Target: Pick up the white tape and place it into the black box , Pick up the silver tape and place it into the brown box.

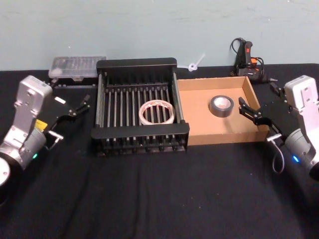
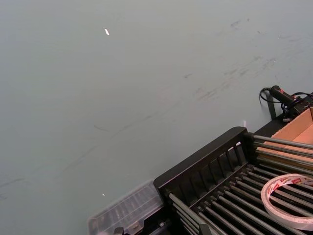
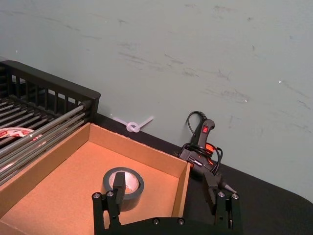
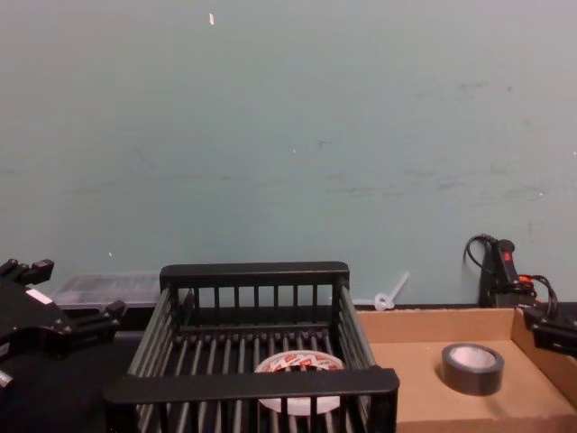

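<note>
The white tape lies flat on the ribbed floor of the black box, right of its middle. It also shows in the left wrist view as the white tape inside the black box. The silver tape lies flat in the brown box, toward the back. My right gripper hangs open and empty at the brown box's right wall; from the wrist, the right gripper stands just in front of the silver tape. My left gripper is open and empty, left of the black box.
A clear plastic case lies behind the black box at the back left. A black glue gun and a white zip tie sit against the wall behind the brown box. Black cloth covers the table.
</note>
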Controlling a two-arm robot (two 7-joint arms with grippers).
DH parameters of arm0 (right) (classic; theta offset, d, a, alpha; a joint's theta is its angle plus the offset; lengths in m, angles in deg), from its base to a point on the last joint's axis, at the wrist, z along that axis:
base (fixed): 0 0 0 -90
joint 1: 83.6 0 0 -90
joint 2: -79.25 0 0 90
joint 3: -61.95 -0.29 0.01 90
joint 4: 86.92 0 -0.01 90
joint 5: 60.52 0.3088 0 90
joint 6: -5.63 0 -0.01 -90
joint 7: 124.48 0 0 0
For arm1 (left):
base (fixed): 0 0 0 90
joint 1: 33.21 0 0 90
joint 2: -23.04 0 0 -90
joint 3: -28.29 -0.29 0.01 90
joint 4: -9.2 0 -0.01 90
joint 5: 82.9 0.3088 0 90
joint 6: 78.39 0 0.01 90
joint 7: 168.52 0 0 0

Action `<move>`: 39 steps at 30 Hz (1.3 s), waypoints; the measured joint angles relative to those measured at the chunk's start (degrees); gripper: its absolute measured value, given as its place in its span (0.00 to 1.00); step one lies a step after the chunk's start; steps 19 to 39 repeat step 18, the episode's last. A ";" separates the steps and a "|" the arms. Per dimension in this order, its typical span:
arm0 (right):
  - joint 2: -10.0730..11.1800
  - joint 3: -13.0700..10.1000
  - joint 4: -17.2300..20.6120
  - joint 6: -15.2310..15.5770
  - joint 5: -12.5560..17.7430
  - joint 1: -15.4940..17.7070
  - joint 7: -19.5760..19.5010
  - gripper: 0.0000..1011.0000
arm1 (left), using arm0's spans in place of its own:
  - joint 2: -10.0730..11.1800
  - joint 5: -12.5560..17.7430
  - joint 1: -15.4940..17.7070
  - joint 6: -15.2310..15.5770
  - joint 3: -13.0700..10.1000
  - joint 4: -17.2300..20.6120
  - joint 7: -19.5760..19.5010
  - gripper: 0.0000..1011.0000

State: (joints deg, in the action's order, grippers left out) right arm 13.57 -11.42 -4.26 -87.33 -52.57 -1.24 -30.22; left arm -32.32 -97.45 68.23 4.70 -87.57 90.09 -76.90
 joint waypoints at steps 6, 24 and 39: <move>0.00 0.00 0.00 0.00 0.00 0.00 0.00 0.99 | 0.00 0.00 0.00 0.00 0.00 0.00 0.00 0.99; 0.00 0.00 0.00 0.00 0.00 0.00 0.00 0.99 | 0.00 0.00 0.00 0.00 0.00 0.00 0.00 0.99; 0.00 0.00 0.00 0.00 0.00 0.00 0.00 0.99 | 0.00 0.00 0.00 0.00 0.00 0.00 0.00 0.99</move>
